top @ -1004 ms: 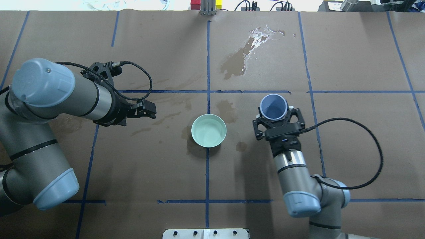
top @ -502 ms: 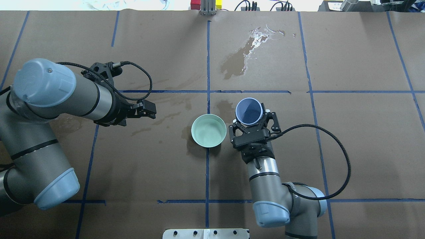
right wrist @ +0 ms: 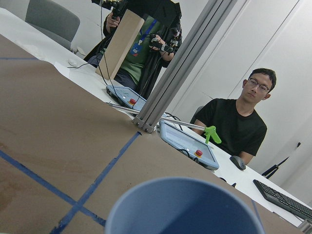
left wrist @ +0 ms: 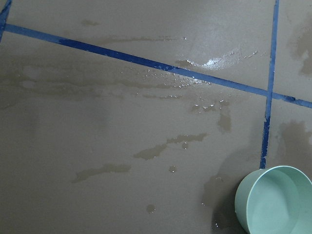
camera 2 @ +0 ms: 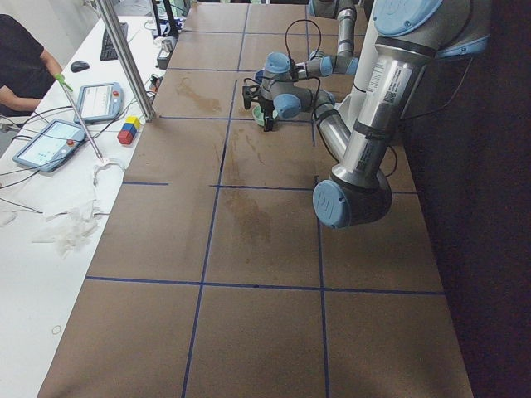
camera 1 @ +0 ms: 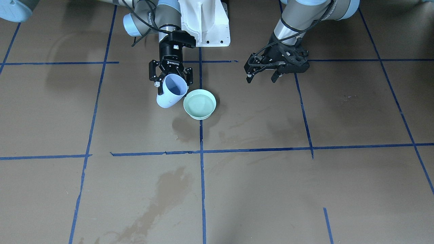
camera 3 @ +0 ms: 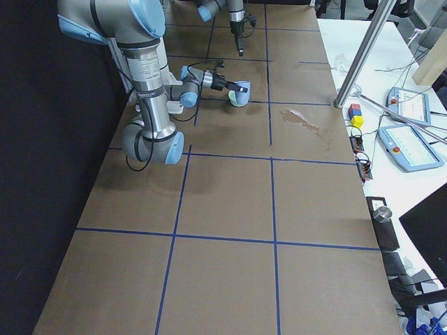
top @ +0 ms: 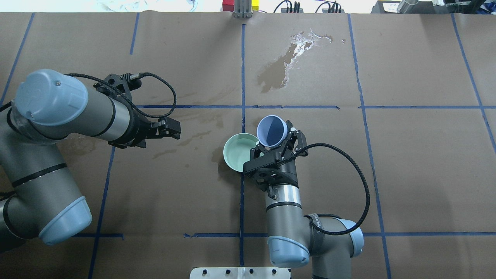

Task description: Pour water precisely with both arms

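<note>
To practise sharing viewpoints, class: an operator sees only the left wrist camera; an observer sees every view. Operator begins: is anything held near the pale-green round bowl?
Observer: Yes. The right claw grips a pale-blue plastic cup, tipped slightly, close beside the pale-green round bowl.
Operator: Pouring?
Observer: No stream shows between cup and bowl in the front view.
Operator: My own claw?
Observer: The left claw is open, empty, off to the bowl's side.
</note>
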You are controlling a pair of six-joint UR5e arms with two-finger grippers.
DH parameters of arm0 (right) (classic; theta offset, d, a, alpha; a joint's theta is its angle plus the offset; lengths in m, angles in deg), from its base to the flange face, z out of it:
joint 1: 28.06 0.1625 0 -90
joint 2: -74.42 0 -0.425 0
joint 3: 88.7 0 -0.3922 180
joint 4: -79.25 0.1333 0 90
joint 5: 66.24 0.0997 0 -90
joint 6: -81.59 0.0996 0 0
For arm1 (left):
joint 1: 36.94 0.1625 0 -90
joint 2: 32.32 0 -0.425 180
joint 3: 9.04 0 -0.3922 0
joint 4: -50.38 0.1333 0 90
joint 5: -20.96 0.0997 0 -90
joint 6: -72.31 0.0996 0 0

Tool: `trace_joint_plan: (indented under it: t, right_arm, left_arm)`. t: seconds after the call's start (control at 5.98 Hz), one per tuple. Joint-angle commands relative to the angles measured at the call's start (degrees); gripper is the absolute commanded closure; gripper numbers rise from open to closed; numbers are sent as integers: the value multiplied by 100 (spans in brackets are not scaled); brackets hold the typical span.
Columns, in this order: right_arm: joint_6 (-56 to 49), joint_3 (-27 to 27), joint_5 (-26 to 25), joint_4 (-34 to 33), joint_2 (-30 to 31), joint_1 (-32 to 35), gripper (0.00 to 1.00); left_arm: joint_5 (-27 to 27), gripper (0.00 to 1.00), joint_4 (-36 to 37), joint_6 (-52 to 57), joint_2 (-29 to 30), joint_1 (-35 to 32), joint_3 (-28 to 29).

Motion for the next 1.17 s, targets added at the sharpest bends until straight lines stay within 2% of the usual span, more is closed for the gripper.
trace_joint_plan:
  t: [0.0, 0.5, 1.0]
  right_arm:
    - [-630, 39, 37, -140, -7, -3, 94]
    - [-1932, 57, -94, -535, -76, -65, 95]
    - [-2707, 101, -253, -878, -77, -91, 95]
  left_arm:
    - [0, 0, 0, 0, -13, 0, 0]
    - [-9, 0, 0, 0, -4, 0, 0]
    - [0, 0, 0, -9, -4, 0, 0]
